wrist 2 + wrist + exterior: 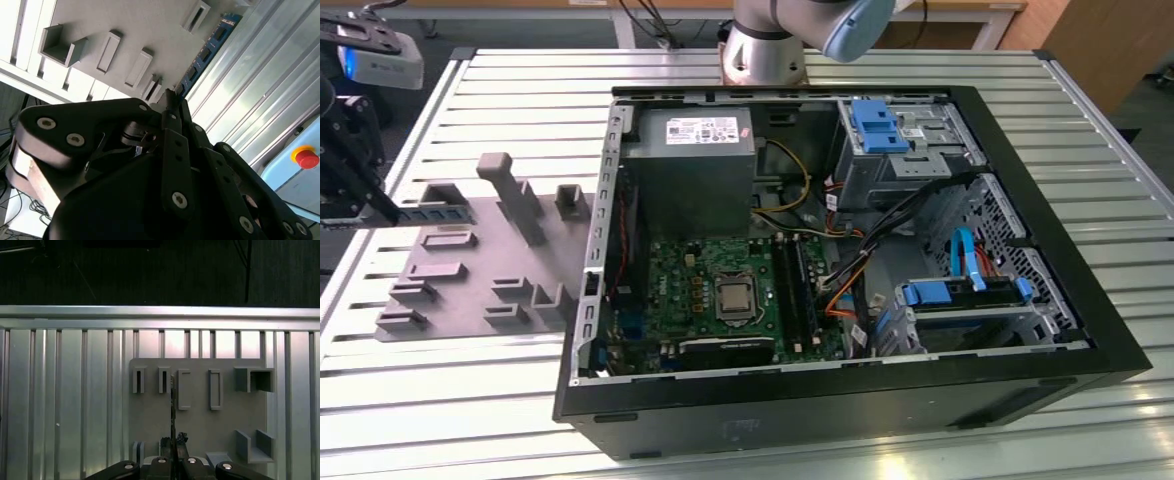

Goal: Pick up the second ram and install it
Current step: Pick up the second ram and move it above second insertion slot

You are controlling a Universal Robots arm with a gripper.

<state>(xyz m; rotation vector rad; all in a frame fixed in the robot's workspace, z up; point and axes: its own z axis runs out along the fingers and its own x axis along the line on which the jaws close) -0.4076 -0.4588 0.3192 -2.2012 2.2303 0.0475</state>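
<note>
My gripper [376, 212] is at the exterior view's far left, over the grey fixture plate [480, 265]. It is shut on one end of the second ram [430, 212], a thin bluish-green stick with black chips. The stick juts out from the fingertips above the plate's slots. In the second wrist view the ram [206, 49] runs away from the gripper [172, 100] along the plate's edge. The first wrist view shows the ram [173, 405] edge-on as a thin line rising from the gripper [174, 444]. The motherboard's black memory slots [794, 290] lie inside the open computer case [1067, 250].
The grey fixture plate [200, 415] carries several raised holders and a tall post [507, 195]. The case stands on a ribbed metal table [480, 400] beside the plate. A power supply [691, 170], cables and blue drive latches [947, 292] crowd the case. The arm's base [767, 45] stands behind it.
</note>
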